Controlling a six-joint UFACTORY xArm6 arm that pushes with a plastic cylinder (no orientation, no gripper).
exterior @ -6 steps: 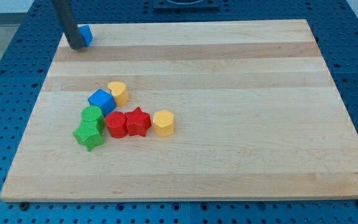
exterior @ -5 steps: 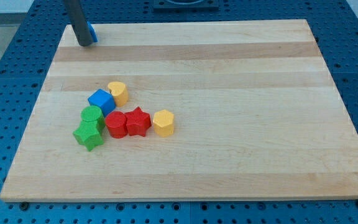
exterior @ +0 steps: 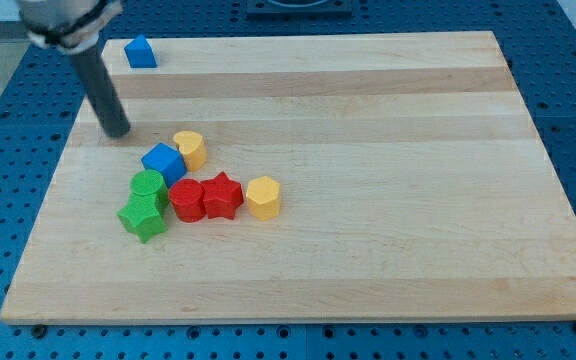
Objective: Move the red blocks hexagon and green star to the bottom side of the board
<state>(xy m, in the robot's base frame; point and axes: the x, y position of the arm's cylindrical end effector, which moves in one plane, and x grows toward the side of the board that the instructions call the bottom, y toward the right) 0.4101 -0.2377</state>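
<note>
A red hexagon block [exterior: 186, 199] and a red star block [exterior: 222, 195] lie side by side in a cluster left of the board's middle. A green star block [exterior: 143, 216] lies at the cluster's lower left, touching a green round block [exterior: 149, 186] above it. My tip [exterior: 117, 131] rests on the board, up and to the left of the cluster, a short way left of the blue cube [exterior: 163, 162] and apart from it.
A yellow heart block [exterior: 189, 149] sits at the cluster's top and a yellow hexagon block [exterior: 263, 197] at its right end. A small blue block [exterior: 140, 51] lies alone near the board's top left corner. The wooden board [exterior: 388, 170] sits on a blue pegboard table.
My tip has moved down and slightly left from beside the small blue block at the top left corner to a spot near the cluster. Only the small blue block has moved, slightly up and right.
</note>
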